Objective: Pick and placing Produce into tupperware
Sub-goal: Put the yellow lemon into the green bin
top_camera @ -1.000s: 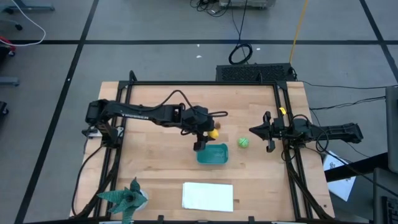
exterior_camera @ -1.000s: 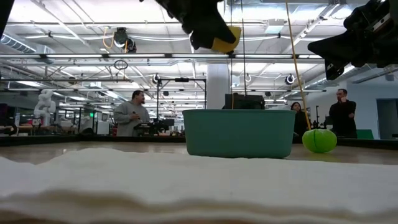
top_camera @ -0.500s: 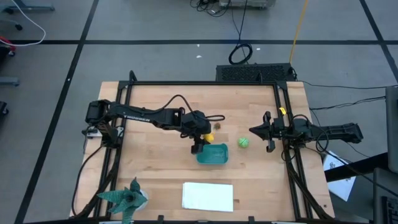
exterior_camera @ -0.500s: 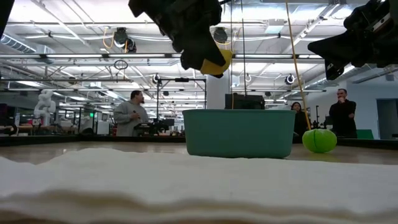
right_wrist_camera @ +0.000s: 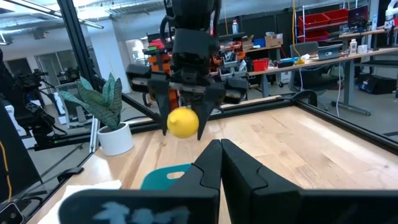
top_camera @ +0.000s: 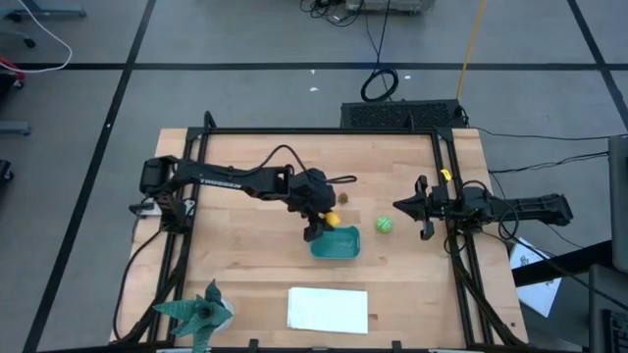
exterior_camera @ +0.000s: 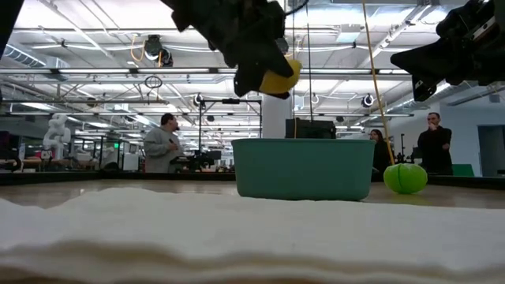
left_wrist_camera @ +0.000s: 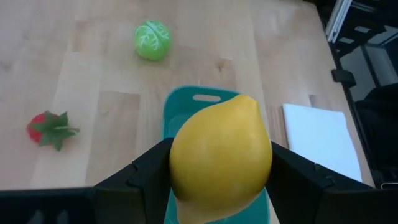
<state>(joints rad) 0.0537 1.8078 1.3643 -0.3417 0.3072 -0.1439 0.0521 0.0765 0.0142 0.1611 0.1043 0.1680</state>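
- I had the left gripper (top_camera: 327,222) clamped on the smooth, glossy yellow lemon-shaped toy (left_wrist_camera: 221,158), one dark finger pressed to each side of it.
- From the low camera, I saw the lemon (exterior_camera: 278,78) held in the air, well above the rim of the small teal-blue plastic tub with rounded corners (exterior_camera: 303,167).
- From overhead, the lemon (top_camera: 333,220) sat just over the tub's (top_camera: 338,245) far-left edge, not inside it.
- The left wrist camera looked down past the lemon into the tub (left_wrist_camera: 186,107), which showed a slot-shaped handle cutout at one end.
- The bright green round toy with a ribbed, leafy surface (top_camera: 384,225) lay on the pale wooden tabletop (top_camera: 245,176) just right of the tub, apart from it.
- The small dark red toy with a green leafy top (left_wrist_camera: 49,128) lay on the wood on the far side of the tub; overhead it showed only as a small dark spot (top_camera: 343,197).
- The right gripper (top_camera: 421,214) waited at the table's right side, fingers pressed together and holding nothing.
- A flat white rectangular sheet (top_camera: 328,309) lay near the table's front edge, and a green spiky plant in a white pot stood at the near-left corner.
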